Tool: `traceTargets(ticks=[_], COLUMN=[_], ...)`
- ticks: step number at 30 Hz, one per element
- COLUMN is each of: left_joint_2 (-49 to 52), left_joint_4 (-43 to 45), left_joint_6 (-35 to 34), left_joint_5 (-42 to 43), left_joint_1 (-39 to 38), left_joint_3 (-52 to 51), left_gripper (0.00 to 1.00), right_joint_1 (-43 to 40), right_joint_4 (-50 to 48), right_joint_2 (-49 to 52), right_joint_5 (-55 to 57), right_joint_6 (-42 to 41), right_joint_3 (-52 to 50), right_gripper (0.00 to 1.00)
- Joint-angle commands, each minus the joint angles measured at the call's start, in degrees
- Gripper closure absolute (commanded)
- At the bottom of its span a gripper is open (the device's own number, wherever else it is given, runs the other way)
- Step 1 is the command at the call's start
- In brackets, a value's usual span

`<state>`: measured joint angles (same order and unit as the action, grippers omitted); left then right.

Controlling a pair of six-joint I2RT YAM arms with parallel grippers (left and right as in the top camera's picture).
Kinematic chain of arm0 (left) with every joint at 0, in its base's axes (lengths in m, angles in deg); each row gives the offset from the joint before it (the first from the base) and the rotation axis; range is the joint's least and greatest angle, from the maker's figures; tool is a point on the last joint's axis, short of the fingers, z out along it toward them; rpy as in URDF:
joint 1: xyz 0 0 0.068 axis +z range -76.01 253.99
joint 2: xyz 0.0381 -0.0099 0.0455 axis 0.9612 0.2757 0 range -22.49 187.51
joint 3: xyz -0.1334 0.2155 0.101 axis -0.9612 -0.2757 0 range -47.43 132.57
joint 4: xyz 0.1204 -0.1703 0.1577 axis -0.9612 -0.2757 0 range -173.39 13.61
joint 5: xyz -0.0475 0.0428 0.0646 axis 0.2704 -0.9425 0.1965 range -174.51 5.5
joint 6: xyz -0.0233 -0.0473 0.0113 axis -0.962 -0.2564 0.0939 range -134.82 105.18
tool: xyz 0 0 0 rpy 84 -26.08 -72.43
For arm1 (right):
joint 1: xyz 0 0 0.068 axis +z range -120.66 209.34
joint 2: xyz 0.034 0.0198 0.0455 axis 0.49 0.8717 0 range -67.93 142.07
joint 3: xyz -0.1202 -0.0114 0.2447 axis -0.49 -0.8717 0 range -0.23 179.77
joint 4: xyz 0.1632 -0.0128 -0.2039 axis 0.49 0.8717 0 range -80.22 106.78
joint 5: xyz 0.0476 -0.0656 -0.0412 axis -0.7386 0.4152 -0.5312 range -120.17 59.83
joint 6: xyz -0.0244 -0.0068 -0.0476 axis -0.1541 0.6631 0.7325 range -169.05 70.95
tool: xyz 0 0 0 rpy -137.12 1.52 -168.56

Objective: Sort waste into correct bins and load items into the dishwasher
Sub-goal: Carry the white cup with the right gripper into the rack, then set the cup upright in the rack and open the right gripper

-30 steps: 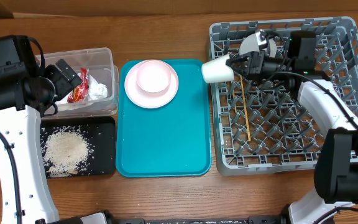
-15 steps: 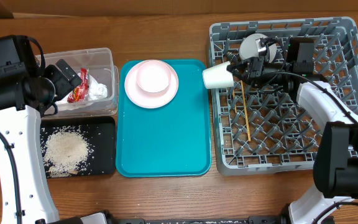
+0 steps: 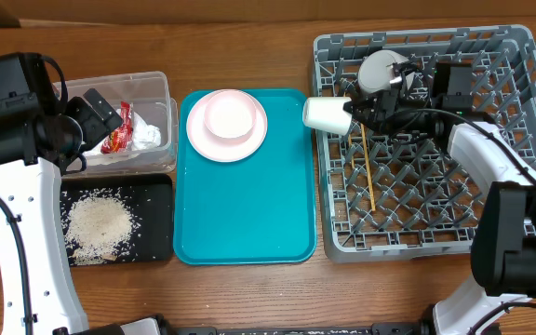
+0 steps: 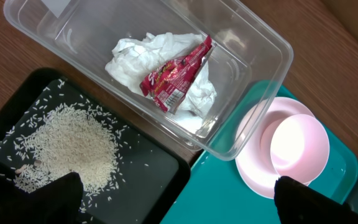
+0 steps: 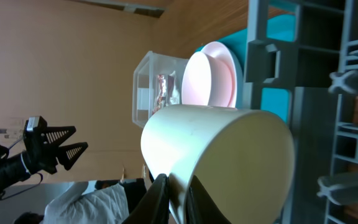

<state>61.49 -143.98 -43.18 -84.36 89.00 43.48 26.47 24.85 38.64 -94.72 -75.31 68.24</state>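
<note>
**A:** Which step is in hand?

**B:** I'd say loading the dish rack [image 3: 417, 249]. The teal tray [image 3: 245, 205] beside the rack on the desk carries the pink plate [image 3: 201, 140] with a bowl [image 3: 228, 115] on it, neither loaded yet. Beyond the tray from the rack, the clear tub [image 3: 152, 79] holds napkin and wrapper and the black tray [image 3: 156, 223] holds rice, so the sorting looks finished.

**A:** And the claws?

**B:** The right claw [image 3: 354, 112] is clamped on the cream cup [image 3: 326, 114]. The cup is tipped sideways over the rack's tray-side wall, near its far corner. The left claw [image 3: 96, 113] hangs over the tub, fingers apart and empty.

**A:** Next move?

**B:** Probably carry the cup inward over the pegs and turn it mouth-down. It should clear the whitish bowl [image 3: 377, 70] and chopsticks [image 3: 368, 172] already inside the rack before the claw releases.
</note>
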Motion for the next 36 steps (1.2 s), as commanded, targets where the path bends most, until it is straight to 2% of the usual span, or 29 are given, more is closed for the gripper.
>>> traceTargets(ticks=[1, 5, 16, 24, 36], left_joint_2=[-0.85, -0.85, -0.85, -0.85, -0.85], left_joint_4=[0.11, 0.11, 0.11, 0.11, 0.11], left_joint_6=[0.5, 0.48, 0.48, 0.48, 0.5], left_joint_5=[-0.72, -0.72, -0.72, -0.72, -0.72], left_joint_1=[-0.39, -0.39, -0.39, -0.39, -0.39], left_joint_3=[0.96, 0.96, 0.96, 0.96, 0.96], left_gripper=[0.0, 0.0, 0.0, 0.0, 0.0], right_joint_1=[-1.03, -1.44, -2.89, -5.16, -5.29], right_joint_4=[1.57, 4.55, 6.97, 12.63, 17.66], right_joint_2=[0.31, 0.31, 0.28, -0.22, -11.47], right_joint_5=[4.11, 4.39, 7.98, 9.68, 22.97], right_joint_6=[3.21, 7.52, 8.72, 10.69, 11.72], right_joint_3=[-0.66, -0.66, -0.63, -0.57, -0.48], right_gripper=[0.9, 0.86, 0.74, 0.67, 0.66])
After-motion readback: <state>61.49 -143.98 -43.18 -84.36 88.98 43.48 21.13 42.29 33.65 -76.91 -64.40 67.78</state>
